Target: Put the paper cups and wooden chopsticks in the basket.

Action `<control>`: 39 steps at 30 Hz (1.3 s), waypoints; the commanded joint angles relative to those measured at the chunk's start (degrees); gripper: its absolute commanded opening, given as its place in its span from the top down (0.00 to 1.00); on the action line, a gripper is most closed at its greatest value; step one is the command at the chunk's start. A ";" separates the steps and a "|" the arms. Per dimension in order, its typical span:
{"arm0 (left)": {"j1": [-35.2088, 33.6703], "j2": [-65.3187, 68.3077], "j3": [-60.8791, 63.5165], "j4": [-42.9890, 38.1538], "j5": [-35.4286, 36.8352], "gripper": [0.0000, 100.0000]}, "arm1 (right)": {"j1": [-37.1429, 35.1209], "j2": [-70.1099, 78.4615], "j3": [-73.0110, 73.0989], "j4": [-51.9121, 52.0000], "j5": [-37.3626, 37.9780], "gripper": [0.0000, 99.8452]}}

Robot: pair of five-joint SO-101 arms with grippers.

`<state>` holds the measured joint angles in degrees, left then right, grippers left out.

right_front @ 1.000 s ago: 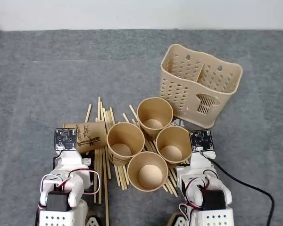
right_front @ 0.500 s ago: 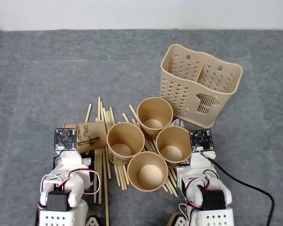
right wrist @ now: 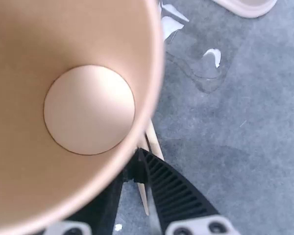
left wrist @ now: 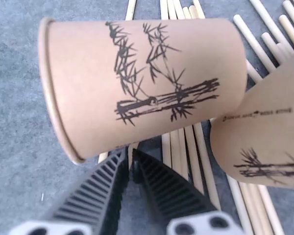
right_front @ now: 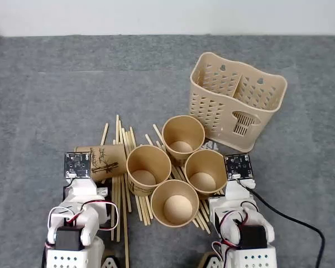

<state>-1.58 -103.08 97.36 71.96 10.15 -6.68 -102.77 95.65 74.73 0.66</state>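
Left claw (left wrist: 132,169) closed, right claw (right wrist: 139,166) seemingly closed

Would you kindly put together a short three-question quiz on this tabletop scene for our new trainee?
1. True or false: the basket already holds a cup.
2. How many paper cups stand upright on the table? A) three B) four C) five
3. Fill in the blank: the cup lying on its side rests partly on the wooden ______.

Key: 1 false; 2 B; 3 chopsticks.
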 commanded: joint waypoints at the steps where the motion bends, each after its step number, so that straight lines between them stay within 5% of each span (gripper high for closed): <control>1: 0.09 -0.97 -0.92 0.26 -0.26 0.99 | 0.31 -1.10 0.79 0.22 0.62 0.99; 22: 0.09 -0.97 -0.92 0.26 -0.26 0.99 | 0.84 -1.10 0.79 0.22 0.97 0.99; 25: 0.09 -0.97 -0.92 0.26 -0.26 0.99 | 4.88 -1.10 0.53 0.48 2.64 0.99; 33: 0.09 -0.97 -0.92 0.26 -0.26 0.99 | 18.07 -1.19 -8.53 3.38 26.37 0.99; 39: 0.09 -0.97 -0.92 0.26 -0.26 0.99 | 24.31 -1.19 -16.79 4.00 22.68 0.99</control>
<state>-1.58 -103.08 97.36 72.04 10.15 14.68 -103.30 85.98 78.42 25.45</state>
